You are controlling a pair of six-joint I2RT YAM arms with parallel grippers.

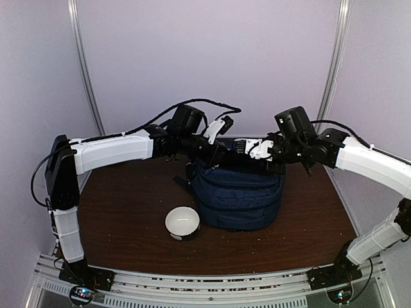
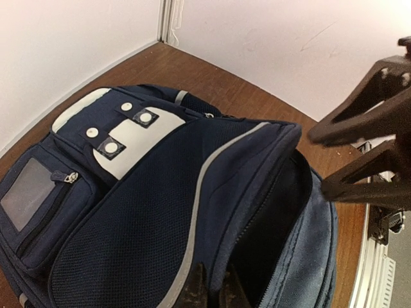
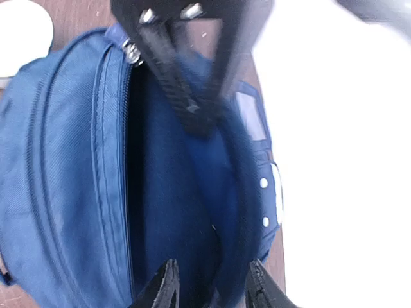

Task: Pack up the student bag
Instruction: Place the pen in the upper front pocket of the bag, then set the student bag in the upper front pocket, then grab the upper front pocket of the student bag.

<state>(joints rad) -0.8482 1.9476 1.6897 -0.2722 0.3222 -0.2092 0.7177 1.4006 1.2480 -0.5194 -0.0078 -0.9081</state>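
Note:
The student bag (image 1: 237,196) is a navy-blue backpack standing mid-table, its main compartment unzipped and gaping. In the left wrist view the bag (image 2: 128,224) shows its white studded patch (image 2: 131,138). My left gripper (image 2: 215,292) is shut on the back rim of the opening, pinching the fabric edge. It also shows at the top of the right wrist view as the left gripper (image 3: 186,70), gripping that rim. My right gripper (image 3: 212,289) hovers over the dark inside of the bag (image 3: 64,160), open, with nothing gripped. From above, the left gripper (image 1: 221,153) and right gripper (image 1: 243,147) meet over the bag's top.
A white bowl (image 1: 182,222) sits on the brown table (image 1: 122,212) just left of the bag's front. White walls close in the back and sides. A metal rail (image 1: 205,285) runs along the near edge.

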